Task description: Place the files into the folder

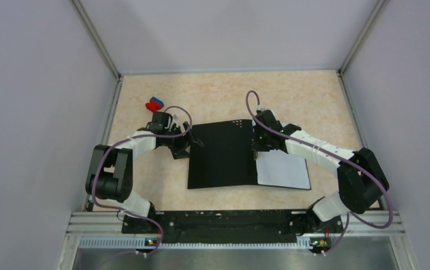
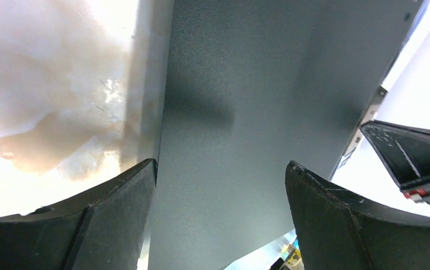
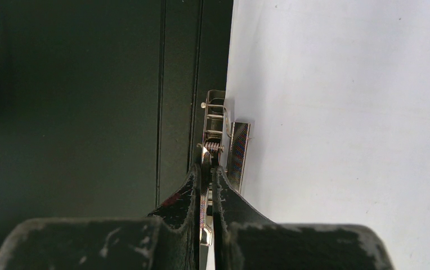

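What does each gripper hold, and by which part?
Right gripper pinches the silver metal spine clip of the open black folder by its lever; left gripper holds nothing.

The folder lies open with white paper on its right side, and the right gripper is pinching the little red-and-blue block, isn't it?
Not the block. The right gripper is closed on the metal clip at the spine of the folder, as the right wrist view shows. The red-and-blue block lies beyond the left arm.
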Controlling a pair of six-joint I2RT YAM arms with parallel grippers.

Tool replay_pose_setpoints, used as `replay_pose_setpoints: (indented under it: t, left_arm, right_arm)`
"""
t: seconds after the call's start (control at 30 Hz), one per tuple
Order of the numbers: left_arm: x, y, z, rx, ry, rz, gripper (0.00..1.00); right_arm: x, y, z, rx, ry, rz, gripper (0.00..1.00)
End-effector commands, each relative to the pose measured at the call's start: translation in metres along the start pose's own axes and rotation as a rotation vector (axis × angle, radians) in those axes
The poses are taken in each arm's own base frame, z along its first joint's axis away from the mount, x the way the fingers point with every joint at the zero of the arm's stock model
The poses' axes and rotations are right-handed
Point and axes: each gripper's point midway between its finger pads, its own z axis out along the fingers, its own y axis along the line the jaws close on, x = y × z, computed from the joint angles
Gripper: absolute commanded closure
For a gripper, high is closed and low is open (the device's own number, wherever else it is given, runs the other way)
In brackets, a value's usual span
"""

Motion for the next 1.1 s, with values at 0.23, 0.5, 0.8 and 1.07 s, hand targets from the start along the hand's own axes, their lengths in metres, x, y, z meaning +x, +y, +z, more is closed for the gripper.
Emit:
replay_pose_setpoints:
  t: [0.23, 0.5, 0.8, 1.07]
  left_arm:
    - [-0.009, -0.085, -0.069, 0.196, -0.097, 0.139, 0.12]
    - [-0.007, -0.114, -0.098, 0.267, -0.143, 0.175, 0.12]
    - [-0.009, -0.147, -0.128, 0.292, -0.223, 0.257, 0.12]
    - [0.012, -0.169, -0.110, 0.302, -0.179, 0.301, 0.12]
  right_arm:
    - [-0.012, 0.028, 0.019, -0.102, -0.056, 0.062, 1.00]
    - [-0.002, 0.077, 0.041, -0.192, -0.023, 0.077, 1.00]
    - [-0.008, 0.103, 0.044, -0.221, -0.024, 0.104, 0.64]
    - [-0.027, 0.072, 0.023, -0.158, -0.078, 0.165, 0.46]
